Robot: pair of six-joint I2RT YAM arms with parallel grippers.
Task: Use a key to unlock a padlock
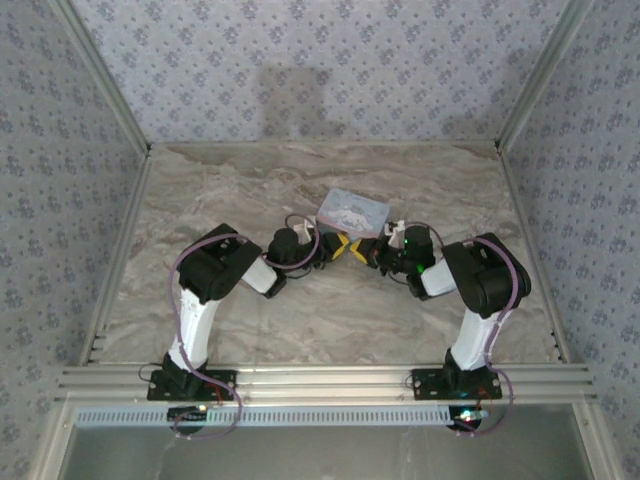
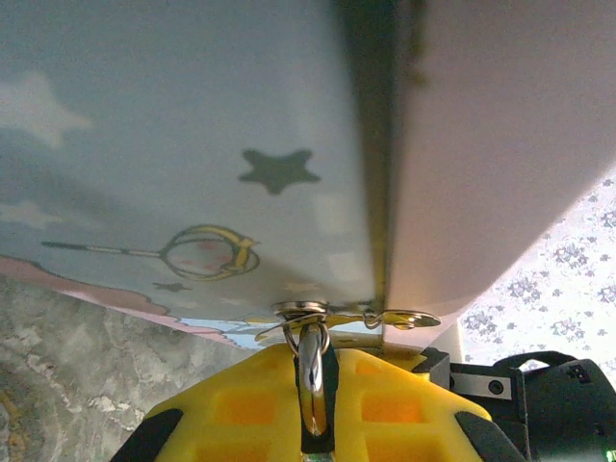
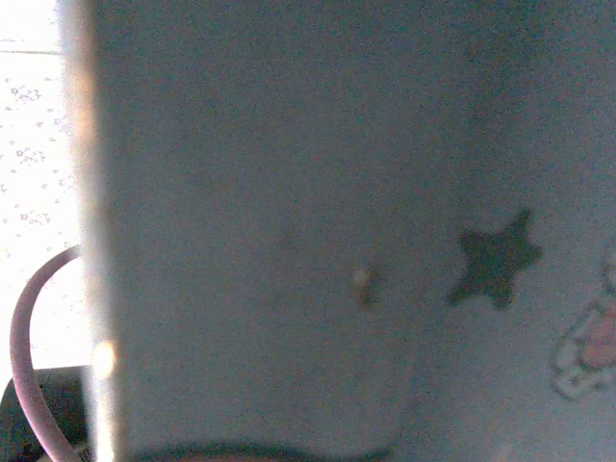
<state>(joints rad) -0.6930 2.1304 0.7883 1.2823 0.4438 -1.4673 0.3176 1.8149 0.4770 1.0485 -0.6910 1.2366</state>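
Fig. 1: L end effector (image 2: 316, 423) is pinching padlock (image 2: 312, 371) at tin's (image 2: 192, 144) hasp (image 2: 332, 314) (presumably steadying it for keying); R end effector (image 1: 365, 250) is sitting shut, load unclear.

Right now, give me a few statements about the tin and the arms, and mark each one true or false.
1. The light-blue tin lies just beyond where the two arms meet. True.
2. The left arm's yellow fingers are far from the tin. False: they are right at its lower edge.
3. A silver loop sits between those fingers. True.
4. The tin's side bears a red heart. False: it bears a dark star.
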